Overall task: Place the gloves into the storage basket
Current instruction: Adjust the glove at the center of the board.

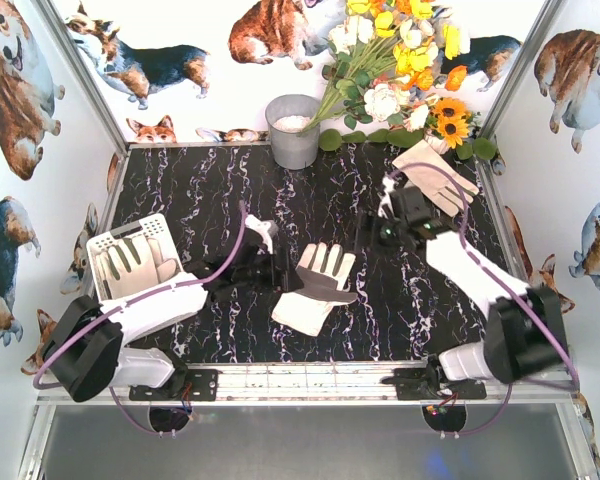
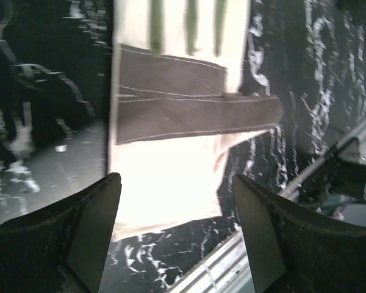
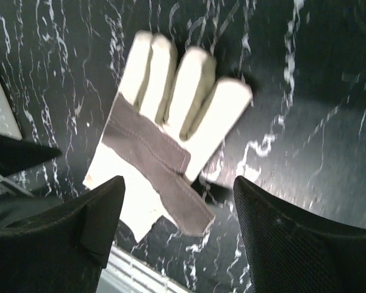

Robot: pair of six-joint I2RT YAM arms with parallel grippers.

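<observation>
Left arm (image 1: pixel 150 310): reaches low from its base toward bench (image 1: pixel 200 190) centre. Left claw (image 2: pixel 177 177) wide, holding nothing, aimed at the cuff end of the mid-bench glove (image 1: pixel 315 287).

Right arm (image 1: pixel 475 275): angled up and inward from its base, wrist over the right-centre of the bench. Right claw (image 3: pixel 178 180) wide, holding nothing, looking down at the same glove from above.

Count:
- Gloves on bench: 2, one lying flat mid-bench between the claws and one glove at the rear right (image 1: pixel 435 178) by the flowers (image 1: pixel 400 60).
- Gloves in the storage basket (image 1: pixel 125 228): probably 2, overlapping, hard to separate.
- Storage basket: 1, on the left side of the bench.
- Grey bucket (image 1: pixel 293 135): 1, rear centre.
</observation>
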